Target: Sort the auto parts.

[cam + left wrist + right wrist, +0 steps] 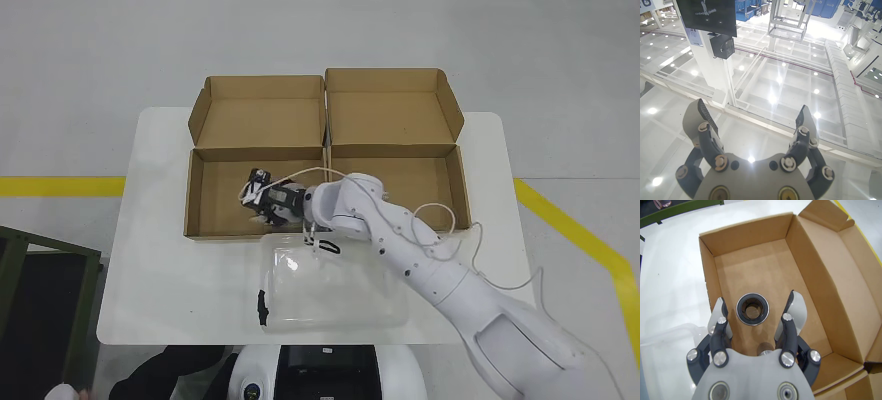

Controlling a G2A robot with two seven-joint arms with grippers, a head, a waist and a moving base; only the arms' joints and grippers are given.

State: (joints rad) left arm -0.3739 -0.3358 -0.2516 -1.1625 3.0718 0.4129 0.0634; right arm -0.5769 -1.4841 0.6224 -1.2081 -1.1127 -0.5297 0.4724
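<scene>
A dark metal-rimmed bushing (752,311) stands upright on the floor of the left cardboard box (749,241). My right gripper (757,295) hangs open just above it, fingers either side and nothing held. A second round part (764,347) lies closer to the palm and is partly hidden by it. From above, the right gripper (258,194) is over the left cardboard box (215,200), near its front wall. My left gripper (751,106) points up at the ceiling, open and empty.
The second open cardboard box (395,185) sits right beside the first. A clear plastic container (335,285) stands in front of both boxes, with a small black part (262,307) at its left edge. The white table (155,250) is bare at the left.
</scene>
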